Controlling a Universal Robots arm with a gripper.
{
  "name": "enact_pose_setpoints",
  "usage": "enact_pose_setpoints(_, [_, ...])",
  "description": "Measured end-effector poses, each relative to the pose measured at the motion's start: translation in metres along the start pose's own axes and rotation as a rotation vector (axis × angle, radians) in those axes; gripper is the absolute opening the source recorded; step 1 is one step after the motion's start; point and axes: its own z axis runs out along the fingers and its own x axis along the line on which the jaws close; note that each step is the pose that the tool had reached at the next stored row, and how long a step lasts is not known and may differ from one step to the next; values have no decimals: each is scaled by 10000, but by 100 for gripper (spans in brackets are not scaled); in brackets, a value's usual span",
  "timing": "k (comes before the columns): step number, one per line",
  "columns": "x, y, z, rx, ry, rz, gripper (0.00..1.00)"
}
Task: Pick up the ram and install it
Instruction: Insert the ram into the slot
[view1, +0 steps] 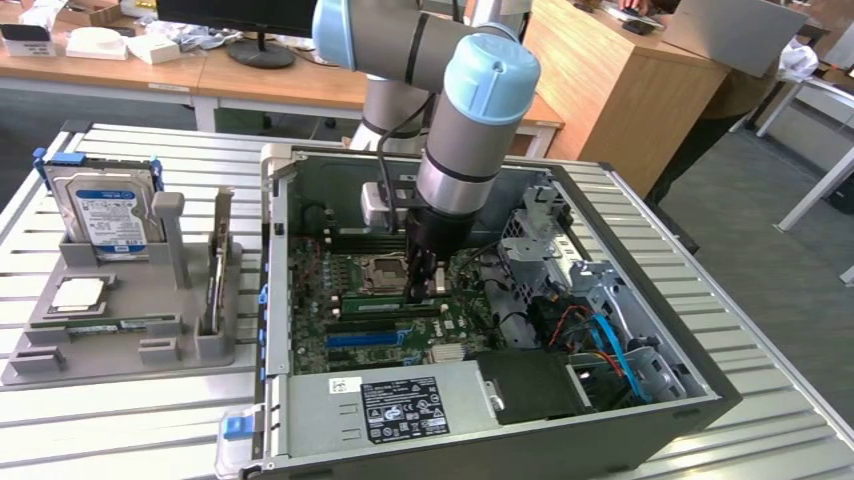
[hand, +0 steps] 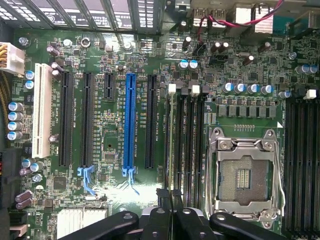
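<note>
The claw (view1: 424, 293), pressed together and pinching nothing, sits at the 3 o'clock end, in the exterior view, of the ram (view1: 384, 306), seemingly standing in its DIMM slot (hand: 168, 140). Press straight down, evenly, until it seats.

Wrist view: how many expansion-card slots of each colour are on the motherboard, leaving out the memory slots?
White slot: 1
Blue slot: 1
Black slots: 4
Total: 6

We see grey tubular arm (view1: 461, 160), pale blue joint cap (view1: 491, 75) at its 12 o'clock, thin black cable (view1: 386, 170) alongside, black gripper (hand: 170, 195) linkages
</note>
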Motion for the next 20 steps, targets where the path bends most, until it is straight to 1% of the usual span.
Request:
enact_pose_setpoints(9, [1, 0, 25, 0, 0, 0, 11])
enact_pose_setpoints(20, [2, -1, 29, 0, 0, 0, 13])
